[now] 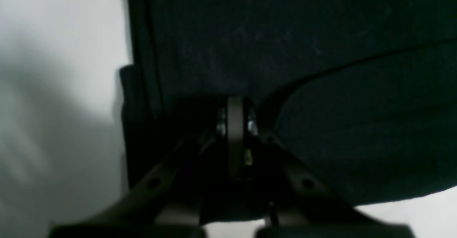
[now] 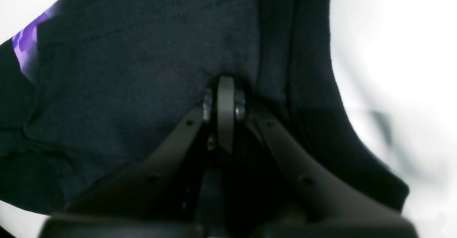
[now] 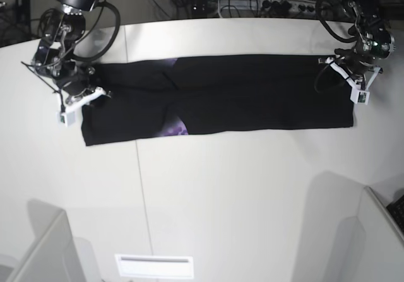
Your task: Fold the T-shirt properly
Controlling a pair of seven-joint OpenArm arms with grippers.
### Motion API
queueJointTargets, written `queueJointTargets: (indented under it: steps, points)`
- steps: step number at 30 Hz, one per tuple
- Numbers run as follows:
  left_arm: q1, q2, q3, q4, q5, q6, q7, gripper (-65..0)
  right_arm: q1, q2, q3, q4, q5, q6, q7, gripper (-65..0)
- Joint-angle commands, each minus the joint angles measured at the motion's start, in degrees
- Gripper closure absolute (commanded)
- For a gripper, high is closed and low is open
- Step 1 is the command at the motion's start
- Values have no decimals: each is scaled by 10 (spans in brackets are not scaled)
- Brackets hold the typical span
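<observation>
Black T-shirt (image 3: 252,93) (folded lengthwise) pinched at both ends between closed fingers (image 2: 225,98).

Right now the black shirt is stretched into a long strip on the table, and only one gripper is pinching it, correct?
Not quite: both pinch it. In the base view the left gripper and right gripper each clamp an end of the shirt, a long strip on the table.

The T-shirt (image 3: 252,93) is plain black, with a small purple patch of print showing at its lower edge, left of centre. The bench (image 3: 221,200) is white. Both arms are black with white fittings.
</observation>
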Motion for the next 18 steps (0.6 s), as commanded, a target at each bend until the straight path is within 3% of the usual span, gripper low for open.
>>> queueJointTargets:
  steps: [1,5,14,17,18]
  points:
    - [0,-1,4,-1,21,0,33,0,4,6,1,-3,-26,-11,-14,0]
    - [-15,-1,-3,33,16,0,81,0,22,18,1,-3,-24,-11,-17,0]
    - [-14,15,-84,180,14,-7,89,0,11,5,-6,100,-21,0,-18,0]
    - [-16,16,-118,205,14,-55,125,0,-10,-4,-26,155,-21,36,-18,0]
    - [-19,17,-132,209,14,-55,143,0,-16,-5,-32,174,-21,41,-18,0]
